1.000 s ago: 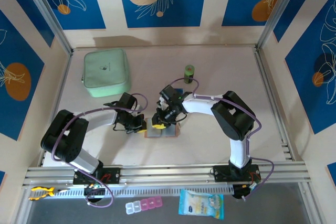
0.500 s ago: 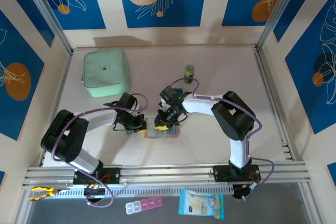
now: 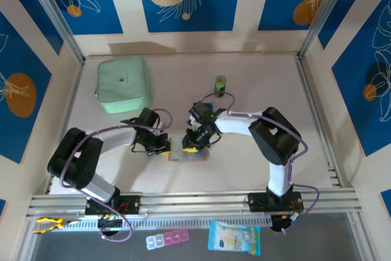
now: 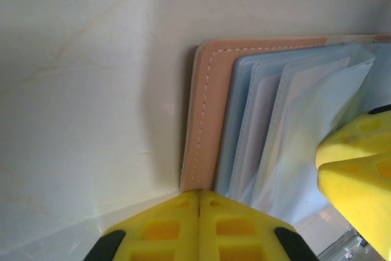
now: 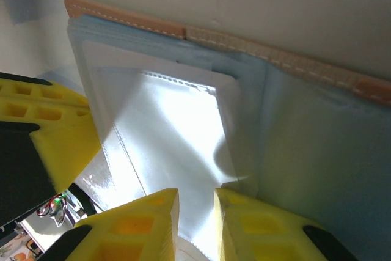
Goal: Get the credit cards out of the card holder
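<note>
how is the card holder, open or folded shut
Spread open: the card holder lies flat, and the right wrist view shows both grey-blue pocket panels side by side.

left arm [image 3: 116, 134] and right arm [image 3: 235, 123]: white links, black joints, purple cables [image 3: 223, 96], yellow gridded end effector fingers [image 4: 165, 230].

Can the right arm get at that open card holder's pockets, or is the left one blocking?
Likely yes: the card holder lies open, the left end effector sits at its edge, the right end effector over the pockets.
</note>
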You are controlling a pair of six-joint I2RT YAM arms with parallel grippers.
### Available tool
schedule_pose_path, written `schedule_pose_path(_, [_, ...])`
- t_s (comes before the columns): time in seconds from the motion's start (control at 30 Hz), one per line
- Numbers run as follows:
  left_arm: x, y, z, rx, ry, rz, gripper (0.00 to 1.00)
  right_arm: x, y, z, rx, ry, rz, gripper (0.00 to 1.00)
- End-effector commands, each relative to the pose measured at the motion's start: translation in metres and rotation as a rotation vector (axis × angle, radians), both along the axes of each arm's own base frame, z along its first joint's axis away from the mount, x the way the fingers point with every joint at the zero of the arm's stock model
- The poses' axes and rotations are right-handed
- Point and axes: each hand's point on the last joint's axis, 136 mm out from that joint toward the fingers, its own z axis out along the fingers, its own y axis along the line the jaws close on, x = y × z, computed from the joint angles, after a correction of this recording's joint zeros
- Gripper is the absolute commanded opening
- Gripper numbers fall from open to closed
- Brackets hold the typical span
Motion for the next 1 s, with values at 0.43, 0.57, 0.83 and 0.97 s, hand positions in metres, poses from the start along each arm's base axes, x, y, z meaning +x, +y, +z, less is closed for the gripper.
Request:
schedule_pose_path(0.43, [0.016, -0.015, 0.05, -0.09, -0.09, 0.044, 0.1, -0.001, -0.007, 0.005, 0.188, 0.051, -0.042, 0.24])
schedule_pose_path(0.57, [0.018, -0.023, 0.057, -0.109, -0.1, 0.043, 0.15, 0.0, -0.009, 0.004, 0.206, 0.058, -0.054, 0.24])
schedule_pose_path(0.83, [0.015, -0.043, 0.041, -0.141, -0.06, 0.029, 0.28, 0.0, -0.011, 0.002, 0.214, 0.069, -0.064, 0.24])
schedule_pose_path(0.97, [0.013, -0.045, 0.031, -0.141, -0.042, 0.033, 0.31, 0.001, -0.011, 0.003, 0.216, 0.066, -0.065, 0.24])
